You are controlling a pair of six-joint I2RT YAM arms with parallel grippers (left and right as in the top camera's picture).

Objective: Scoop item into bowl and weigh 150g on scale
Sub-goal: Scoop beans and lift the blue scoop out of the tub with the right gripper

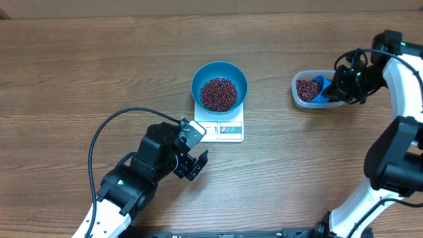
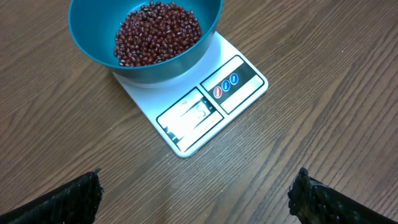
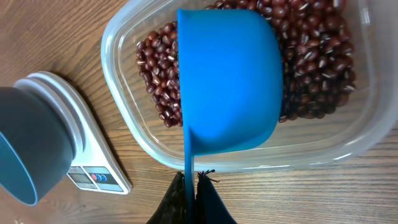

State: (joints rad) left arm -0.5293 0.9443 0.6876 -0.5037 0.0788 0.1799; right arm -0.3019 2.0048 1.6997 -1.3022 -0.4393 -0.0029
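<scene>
The blue bowl (image 1: 219, 85) stands on the white scale (image 1: 223, 130) mid-table, with a heap of red-brown beans (image 1: 219, 94) inside; the left wrist view shows the same bowl (image 2: 144, 38), beans (image 2: 157, 33) and scale (image 2: 211, 101). My left gripper (image 1: 193, 165) hangs open over bare wood just in front of the scale, its fingertips (image 2: 84, 198) wide apart. My right gripper (image 3: 191, 186) is shut on the thin handle of a blue scoop (image 3: 227, 81). The scoop's cup is tipped on its side at the beans (image 3: 311, 56) in the clear tub (image 1: 310, 90).
The clear plastic tub (image 3: 134, 134) sits at the right of the table, right of the scale (image 3: 93, 155) and the bowl (image 3: 28, 152). A black cable (image 1: 109, 129) loops from the left arm over the wood. The right arm's white links (image 1: 403, 125) stand along the right edge.
</scene>
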